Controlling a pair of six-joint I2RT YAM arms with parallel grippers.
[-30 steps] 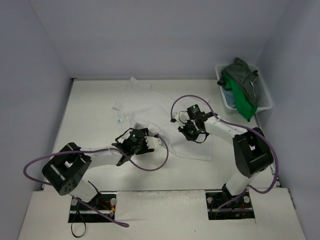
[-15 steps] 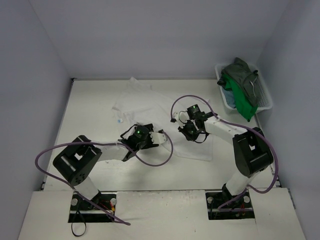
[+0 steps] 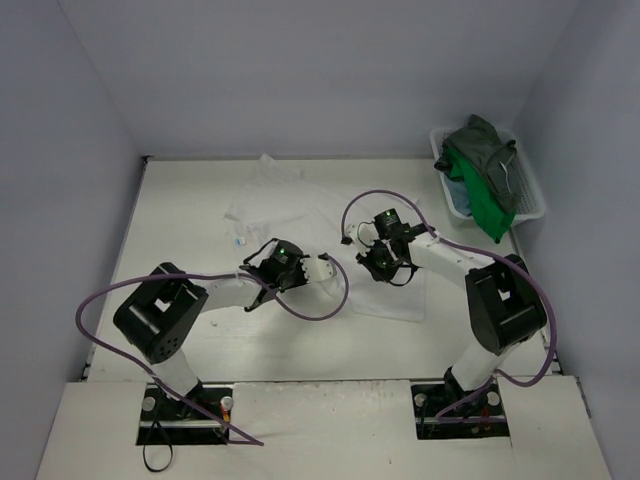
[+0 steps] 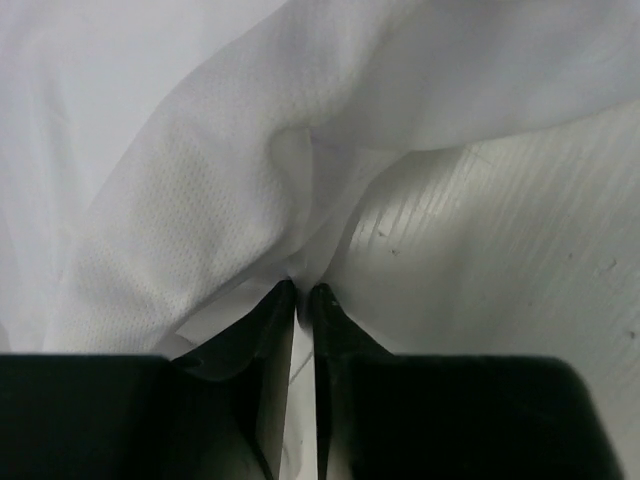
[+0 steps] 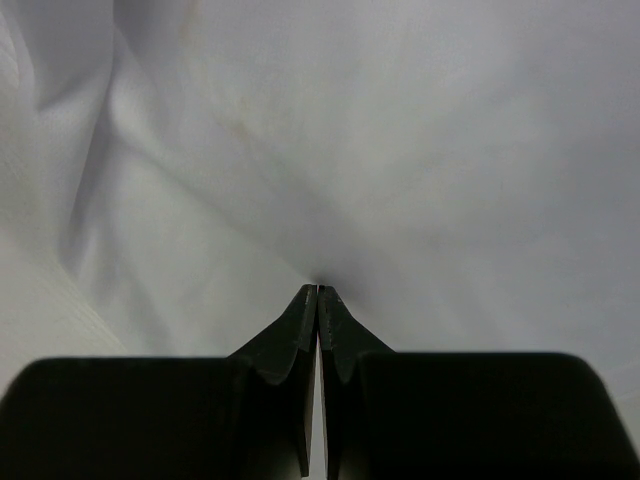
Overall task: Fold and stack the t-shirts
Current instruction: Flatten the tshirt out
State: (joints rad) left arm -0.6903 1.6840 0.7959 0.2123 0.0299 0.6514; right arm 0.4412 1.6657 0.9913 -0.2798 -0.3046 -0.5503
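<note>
White t-shirt [image 3: 290,215] lies rumpled in the middle of the table [image 3: 180,220], with the green and grey shirts [image 3: 480,190] heaped in the basket [image 3: 533,197] back right. Both arms are bent low over the white one. The left arm has slid further in than a second ago, and the left gripper [image 4: 303,290] is now pinched on a fold. The right gripper [image 5: 318,290] hasn't budged, clamped tight on the cloth.

Pale lilac walls [image 3: 300,70], seemingly white table [image 3: 180,205]
</note>
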